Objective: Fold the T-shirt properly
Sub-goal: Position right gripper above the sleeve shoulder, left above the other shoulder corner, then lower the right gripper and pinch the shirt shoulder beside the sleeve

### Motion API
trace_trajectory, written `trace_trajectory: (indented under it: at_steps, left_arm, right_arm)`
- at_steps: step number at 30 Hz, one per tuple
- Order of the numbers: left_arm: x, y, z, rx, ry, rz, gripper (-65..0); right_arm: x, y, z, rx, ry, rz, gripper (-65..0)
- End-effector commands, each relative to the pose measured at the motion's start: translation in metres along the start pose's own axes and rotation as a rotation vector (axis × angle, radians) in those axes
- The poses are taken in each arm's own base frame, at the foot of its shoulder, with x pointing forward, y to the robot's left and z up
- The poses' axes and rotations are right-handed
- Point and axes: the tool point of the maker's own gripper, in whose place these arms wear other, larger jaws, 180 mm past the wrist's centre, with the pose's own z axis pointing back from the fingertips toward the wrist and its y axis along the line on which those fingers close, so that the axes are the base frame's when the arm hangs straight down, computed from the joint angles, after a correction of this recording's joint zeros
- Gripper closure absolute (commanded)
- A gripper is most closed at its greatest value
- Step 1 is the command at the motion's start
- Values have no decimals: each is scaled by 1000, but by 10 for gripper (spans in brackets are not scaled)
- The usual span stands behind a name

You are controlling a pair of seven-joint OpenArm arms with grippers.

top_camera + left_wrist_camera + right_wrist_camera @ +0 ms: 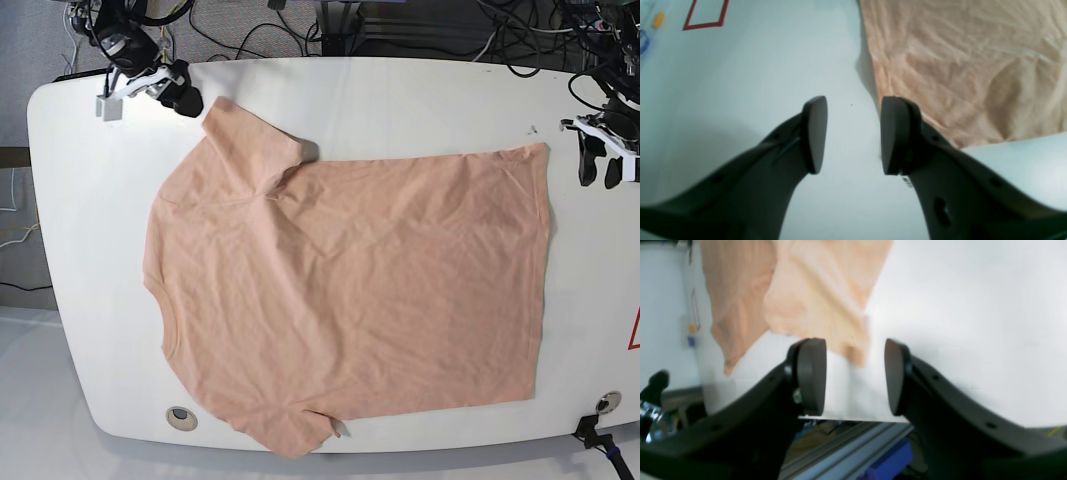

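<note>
I see the T-shirt spread flat on the table. My left end effector hovers released beside its hem corner, and my right end effector hangs released near a sleeve.

Black tools with flat oval pads.

Right pincer agape (nothing held), T-shirt sleeve beyond, white table
</note>
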Motion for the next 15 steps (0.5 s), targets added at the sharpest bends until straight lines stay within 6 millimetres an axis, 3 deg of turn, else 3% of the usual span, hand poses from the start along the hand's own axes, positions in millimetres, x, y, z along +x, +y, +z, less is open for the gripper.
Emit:
trace_trajectory:
  at_steps: [1, 7, 10, 15]
  left_arm:
    - [14, 3, 2, 1, -44, -12, -246]
    - [14, 3, 2, 1, -44, -12, -246]
    - [14, 3, 2, 3, -45, -12, -246]
    - [14, 3, 2, 4, -44, -13, -246]
  right_arm:
    - [5, 3, 5, 12, -23, 13, -273]
    - [-14, -18, 1, -16, 21, -68, -273]
    - [-29, -17, -7, 2, 70, -87, -273]
    - [-37, -8, -16, 30, 91, -91, -273]
